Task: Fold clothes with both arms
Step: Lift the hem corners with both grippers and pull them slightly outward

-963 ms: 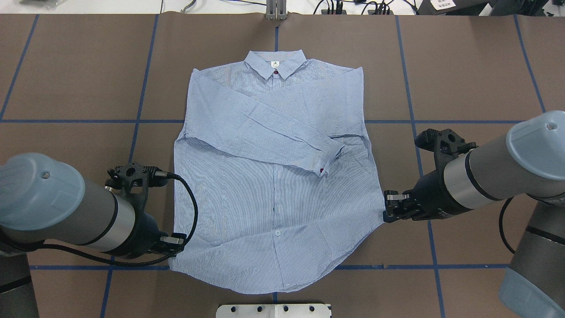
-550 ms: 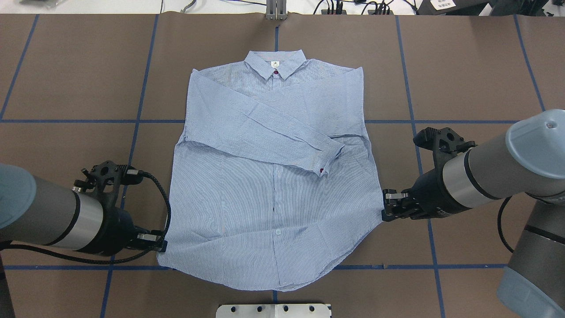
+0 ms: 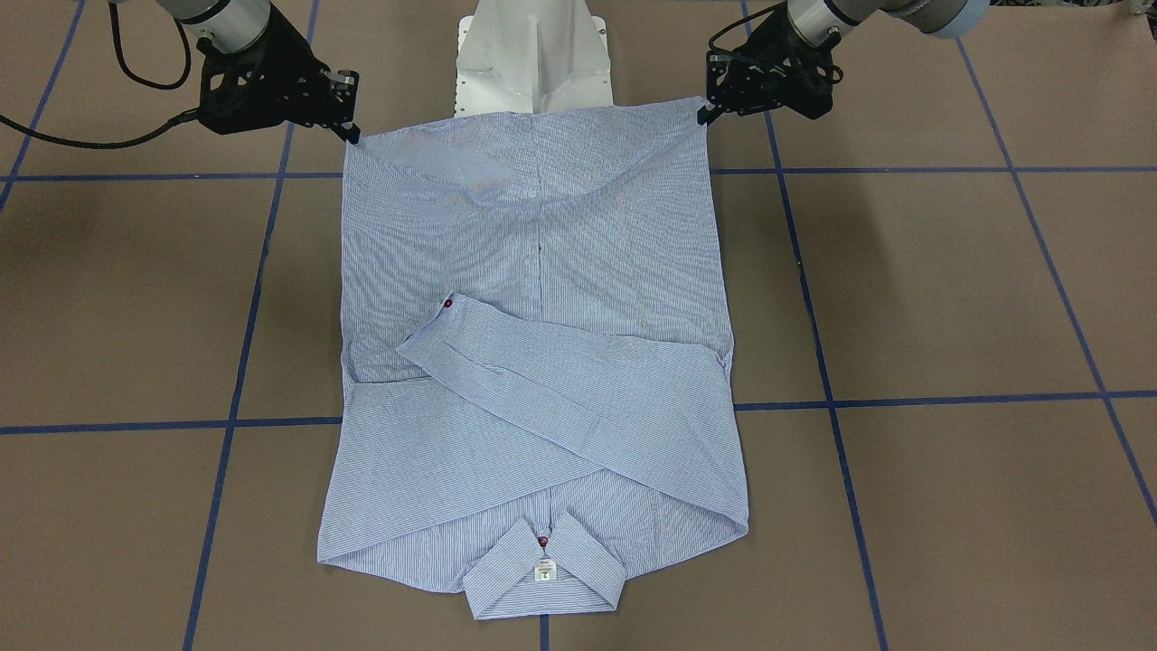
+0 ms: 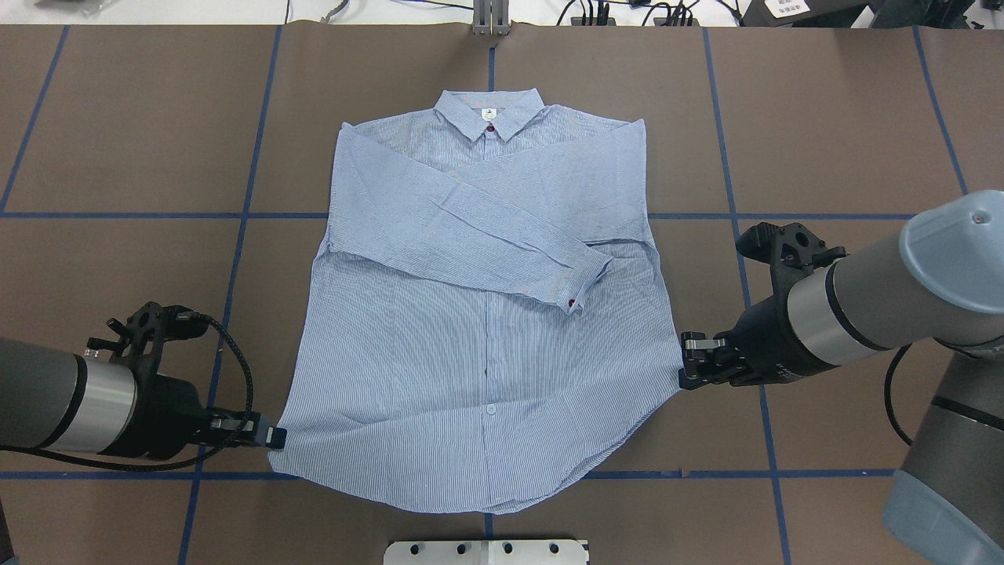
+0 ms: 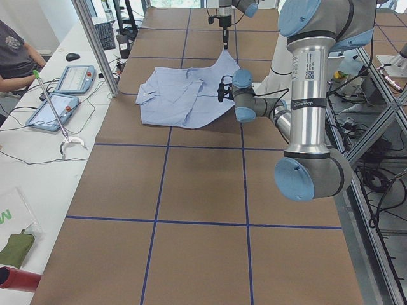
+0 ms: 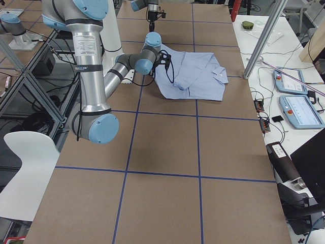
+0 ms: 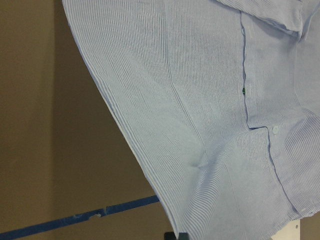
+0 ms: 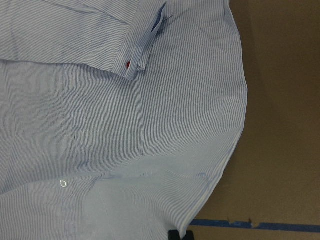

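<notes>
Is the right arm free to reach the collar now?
Probably not yet: the right gripper is clamped on the shirt at its hem. Nothing covers the collar, so once it lets go the way looks clear.

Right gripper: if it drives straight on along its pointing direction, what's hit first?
The shirt. The right gripper has its tips at the hem corner, seemingly pinching it, and points steeply down at the cloth.

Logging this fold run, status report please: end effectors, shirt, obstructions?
Both shut on the shirt hem corners: left end effector, right end effector. Sleeves crossed over chest. No obstruction seen.
</notes>
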You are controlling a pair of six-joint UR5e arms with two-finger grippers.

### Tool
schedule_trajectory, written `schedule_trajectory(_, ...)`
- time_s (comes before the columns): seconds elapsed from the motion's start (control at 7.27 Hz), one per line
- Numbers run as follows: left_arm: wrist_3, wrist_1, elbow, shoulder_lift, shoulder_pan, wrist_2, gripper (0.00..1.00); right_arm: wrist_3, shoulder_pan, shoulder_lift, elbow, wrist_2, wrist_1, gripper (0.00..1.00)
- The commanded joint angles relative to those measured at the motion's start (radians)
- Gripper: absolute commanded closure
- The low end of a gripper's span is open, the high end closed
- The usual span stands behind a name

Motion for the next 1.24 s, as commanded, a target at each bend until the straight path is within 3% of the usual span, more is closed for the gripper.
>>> schedule_trajectory(0.0,0.0,-0.031,0.007,0.023,0.0,-0.002,1.0,-0.002,0.003,-0.003,-0.004,0.0,0.0,1.0)
schedule_trajectory(1.1,0.004,-0.029,0.046,0.024,-0.095,-0.089,1.0,-0.005,0.038,-0.01,-0.027,0.001,0.0,1.0)
